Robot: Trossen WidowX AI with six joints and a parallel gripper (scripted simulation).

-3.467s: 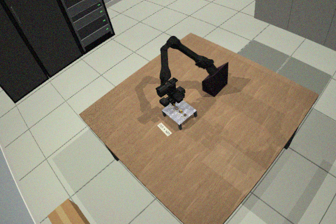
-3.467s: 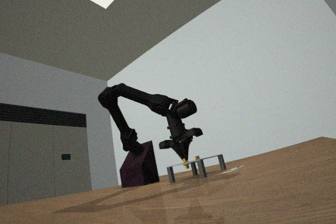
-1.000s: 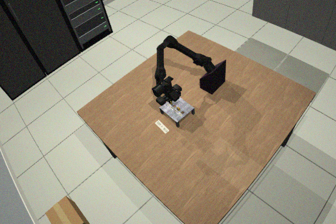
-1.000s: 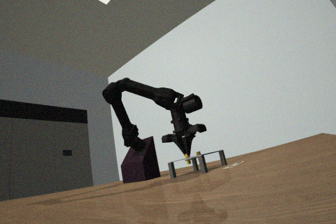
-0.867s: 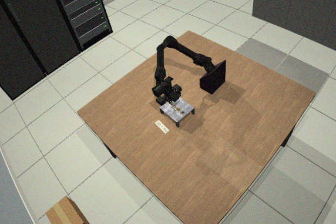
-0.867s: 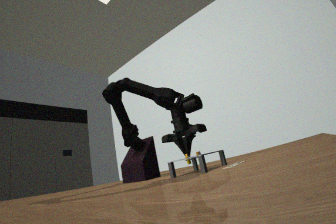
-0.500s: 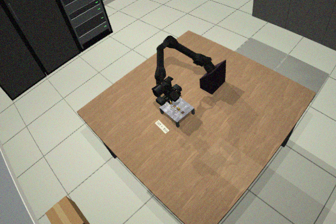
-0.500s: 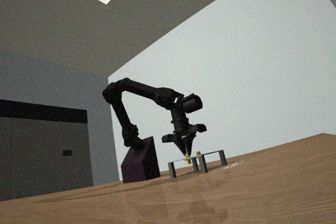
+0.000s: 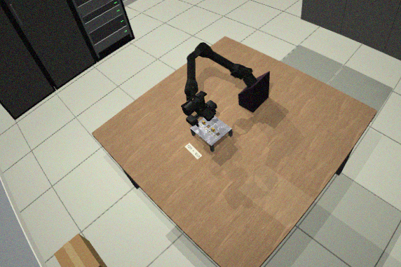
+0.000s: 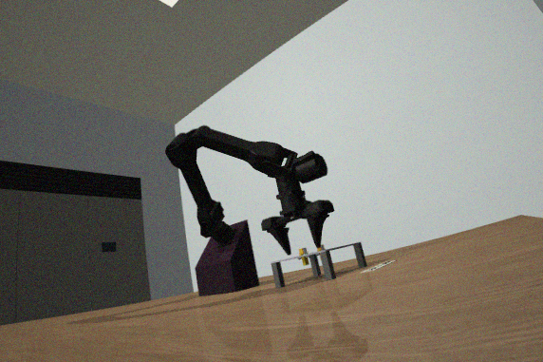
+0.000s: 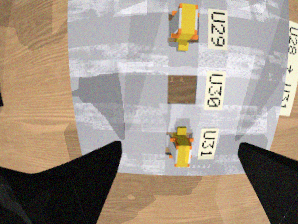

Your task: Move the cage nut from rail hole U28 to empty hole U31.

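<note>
While our arm (image 9: 216, 57) (image 10: 228, 143) arched over the rail plate (image 9: 220, 127) (image 10: 345, 246) (image 11: 145, 95), our tool (image 9: 201, 120) (image 10: 304, 250) (image 11: 181, 148) pointed down, released, its fingers apart around the U31 nut (image 11: 182, 150), which seemed seated.

Pale tiled floor (image 9: 158, 204), black rack (image 9: 102, 4) with green lights, seemingly a carton (image 9: 78, 251).

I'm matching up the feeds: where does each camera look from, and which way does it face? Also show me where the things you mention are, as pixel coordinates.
Top: high above the table (image 9: 280, 162), looking steeply down; whole arm (image 9: 191, 71) (image 10: 228, 143) shows.
Exterior: low beside the table, looking slightly up across it; arm from the side.
Wrist: on the arm, facing down past the gripper's fingers at the rail plate (image 11: 145, 95) (image 9: 212, 137).
Top and exterior share the arm's base.
</note>
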